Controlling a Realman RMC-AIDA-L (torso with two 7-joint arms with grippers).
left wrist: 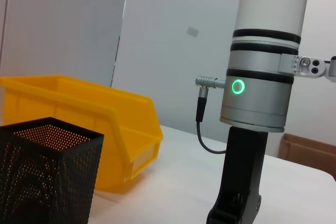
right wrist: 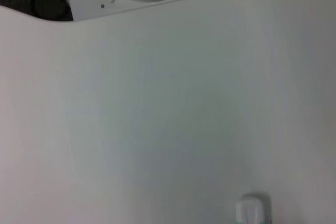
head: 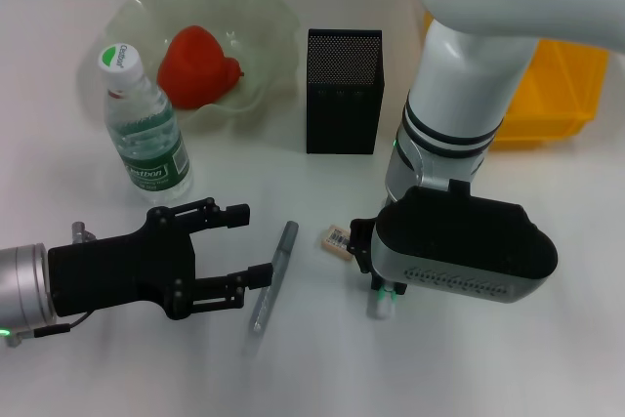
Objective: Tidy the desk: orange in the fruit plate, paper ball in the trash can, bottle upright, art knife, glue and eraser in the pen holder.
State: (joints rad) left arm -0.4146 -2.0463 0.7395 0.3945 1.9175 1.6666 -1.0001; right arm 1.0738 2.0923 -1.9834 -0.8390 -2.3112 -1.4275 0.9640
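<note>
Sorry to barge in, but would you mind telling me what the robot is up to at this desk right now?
It is tidying the desk. The red bell pepper already sits in the fruit plate and the bottle stands upright beside it. The right gripper is down over the art knife, next to the eraser. The left gripper hangs open by the glue, which lies flat on the desk. The pen holder and trash can wait behind.

Black mesh pen holder (head: pixel 344 91); glossy yellow plastic trash can (head: pixel 553 93)
</note>
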